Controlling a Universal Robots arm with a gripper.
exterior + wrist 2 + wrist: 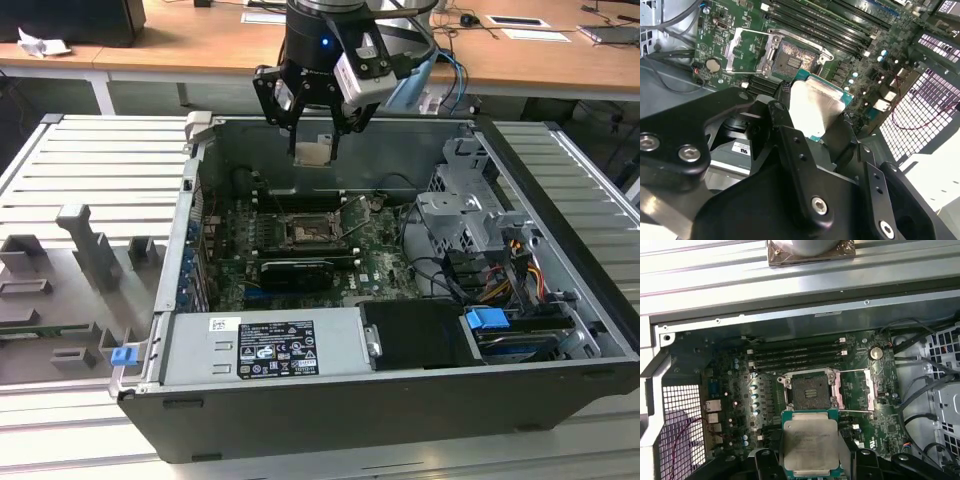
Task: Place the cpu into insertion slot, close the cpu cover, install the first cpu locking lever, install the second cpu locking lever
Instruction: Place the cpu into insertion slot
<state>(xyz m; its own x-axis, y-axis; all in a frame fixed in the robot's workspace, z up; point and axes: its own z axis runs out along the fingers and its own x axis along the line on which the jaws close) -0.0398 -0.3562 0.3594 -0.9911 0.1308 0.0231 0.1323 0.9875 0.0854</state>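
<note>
My gripper (315, 148) hangs over the open computer case (190, 250), near its back wall, shut on the cpu (315, 153). The chip's pale silver face shows between the black fingers in both wrist views (810, 442) (815, 107). On the green motherboard below lies the open insertion slot (809, 390) (790, 60) (304, 232), a dark square with nothing in it. The cpu cover (856, 388) (747, 50), a thin silver frame, is swung open beside the slot. Thin wire locking levers (852, 371) stand released along the cover.
Memory slots (800, 352) run along one side of the socket. A long black graphics card (295, 270), a power supply (260, 345), and a drive cage with cables (470, 225) crowd the case. Grey fixtures (90, 250) stand on the ribbed table at the exterior view's left.
</note>
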